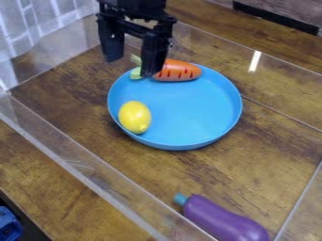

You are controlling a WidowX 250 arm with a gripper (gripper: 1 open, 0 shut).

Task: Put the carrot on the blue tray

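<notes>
While the carrot [178, 70] lay on the blue tray [214, 118] rim, the gripper [135, 50] hung spread and empty; next, withdrawal seemed due

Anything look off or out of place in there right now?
Only the carrot: it lies on the far rim of the blue tray, leafy end poking out over the edge beside the open gripper, not flat inside like the lemon.
</notes>
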